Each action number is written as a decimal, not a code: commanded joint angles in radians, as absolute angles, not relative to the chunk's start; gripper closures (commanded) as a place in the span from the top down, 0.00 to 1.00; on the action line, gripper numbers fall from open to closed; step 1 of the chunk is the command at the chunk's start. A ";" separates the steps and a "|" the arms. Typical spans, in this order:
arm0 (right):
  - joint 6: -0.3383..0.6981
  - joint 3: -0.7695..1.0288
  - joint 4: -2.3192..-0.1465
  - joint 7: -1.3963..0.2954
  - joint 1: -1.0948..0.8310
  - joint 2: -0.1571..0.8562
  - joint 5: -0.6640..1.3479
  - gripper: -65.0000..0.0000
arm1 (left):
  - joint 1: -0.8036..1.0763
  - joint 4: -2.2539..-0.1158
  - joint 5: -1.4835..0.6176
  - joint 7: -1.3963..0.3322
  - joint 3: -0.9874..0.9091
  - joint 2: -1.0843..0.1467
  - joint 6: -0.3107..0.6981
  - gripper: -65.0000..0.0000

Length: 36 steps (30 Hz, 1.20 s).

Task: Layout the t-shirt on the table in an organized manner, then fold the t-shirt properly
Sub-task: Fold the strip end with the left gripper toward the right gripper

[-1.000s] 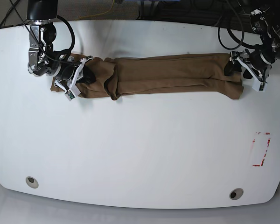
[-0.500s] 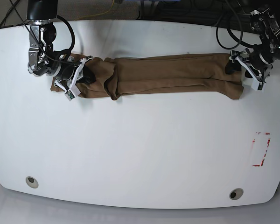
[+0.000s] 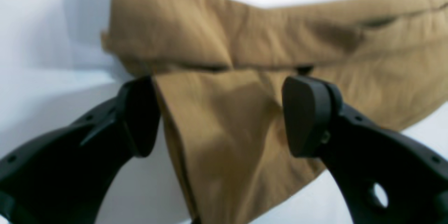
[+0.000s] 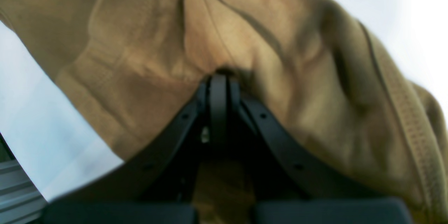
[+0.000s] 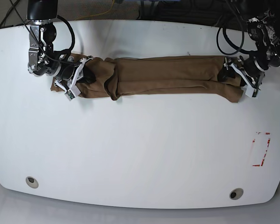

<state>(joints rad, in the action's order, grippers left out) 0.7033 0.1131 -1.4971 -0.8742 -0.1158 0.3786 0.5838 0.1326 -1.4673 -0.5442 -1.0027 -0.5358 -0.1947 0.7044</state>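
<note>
The tan-brown t-shirt (image 5: 168, 74) lies bunched into a long, wrinkled band across the far part of the white table (image 5: 140, 149). My right gripper (image 5: 82, 74) is at the band's left end, shut on the t-shirt. In the right wrist view its fingertips (image 4: 218, 89) pinch a fold of the cloth (image 4: 140, 42). My left gripper (image 5: 234, 74) is at the band's right end. In the left wrist view it (image 3: 222, 119) stands open, its two pads straddling a flap of the cloth (image 3: 245, 42) without squeezing it.
A red dashed rectangle (image 5: 261, 149) marks the table's right side. Two round grey holes (image 5: 31, 182) (image 5: 236, 193) sit near the front edge. Black cables (image 5: 224, 37) loop over the far right edge behind the left arm.
My left gripper has moved left and slightly down, still over the shirt's right end. The right gripper has stayed put, while the shirt's right end has shifted slightly toward the front.
</note>
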 commanded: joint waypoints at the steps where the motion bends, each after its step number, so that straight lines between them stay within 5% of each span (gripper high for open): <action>1: 0.698 0.113 -1.501 -0.908 -0.117 0.387 0.564 0.01 | 0.140 -1.463 -0.519 -1.044 -0.533 -0.199 0.698 0.78; 6: 0.698 0.113 -1.501 -0.908 -0.117 0.387 0.564 0.01 | 0.142 -1.465 -0.519 -1.044 -0.533 -0.199 0.698 0.67; 16: 0.698 0.114 -1.503 -0.908 -0.133 0.384 0.564 0.01 | 0.140 -1.466 -0.519 -1.044 -0.535 -0.200 0.698 0.01; 36: 0.698 0.116 -1.504 -0.908 -0.137 0.354 0.556 0.01 | 0.174 -1.830 -0.524 -1.044 -0.435 -0.203 0.698 0.05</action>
